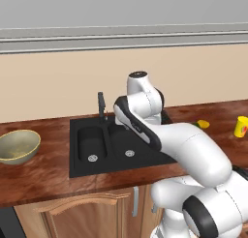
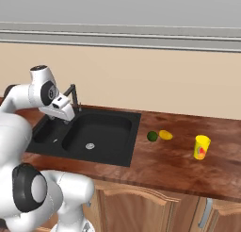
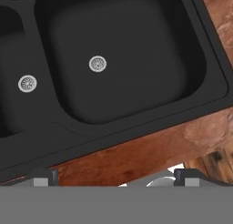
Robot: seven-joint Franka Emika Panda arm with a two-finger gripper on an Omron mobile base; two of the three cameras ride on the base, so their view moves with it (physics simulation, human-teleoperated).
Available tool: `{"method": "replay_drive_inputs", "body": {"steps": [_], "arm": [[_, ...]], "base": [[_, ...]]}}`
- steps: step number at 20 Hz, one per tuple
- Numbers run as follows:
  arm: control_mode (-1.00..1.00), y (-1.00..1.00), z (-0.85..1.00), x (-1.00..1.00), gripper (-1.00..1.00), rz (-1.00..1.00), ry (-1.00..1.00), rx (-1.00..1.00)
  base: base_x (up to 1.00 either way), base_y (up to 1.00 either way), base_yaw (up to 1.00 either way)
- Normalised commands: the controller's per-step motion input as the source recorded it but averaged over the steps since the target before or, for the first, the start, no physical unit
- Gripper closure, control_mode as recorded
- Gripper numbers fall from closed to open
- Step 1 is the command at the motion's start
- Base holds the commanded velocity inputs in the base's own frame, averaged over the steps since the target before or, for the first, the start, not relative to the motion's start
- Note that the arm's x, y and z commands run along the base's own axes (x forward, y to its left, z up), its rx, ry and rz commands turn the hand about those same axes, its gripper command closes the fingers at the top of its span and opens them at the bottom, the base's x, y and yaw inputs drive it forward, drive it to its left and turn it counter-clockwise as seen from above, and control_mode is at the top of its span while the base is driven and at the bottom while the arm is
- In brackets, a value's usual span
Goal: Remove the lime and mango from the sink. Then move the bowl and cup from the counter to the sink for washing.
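1. Two fruits sit on the counter [image 2: 164, 165] just right of the sink [image 2: 113, 153]: the lime [image 2: 152, 136] and the mango [image 2: 165, 135], close beside each other.
2. You can see the cup [image 2: 202, 147] upright on the counter, further right, apart from the fruits.
3. Look left of the sink in the left base view: the bowl [image 1: 18, 146] rests upright on the counter, well apart from the basins.
4. You have the gripper [image 3: 116, 178] spread wide, pinching nothing, its fingertips [image 3: 42, 177] at the bottom of the hand view.
5. Your hand view looks down into the large basin and the counter strip in front of it.
6. Both basins show bare silver drains.
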Motion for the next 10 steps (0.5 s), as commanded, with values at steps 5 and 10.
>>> {"method": "replay_drive_inputs", "body": {"steps": [5,10], "arm": [[-1.0,0.41,0.0,-0.01,-1.0,0.0,0.0,0.04],[-1.0,0.42,0.0,0.0,-1.0,0.0,0.0,0.05]], "base": [[0.0,0.0,0.0],[0.0,0.0,0.0]]}}
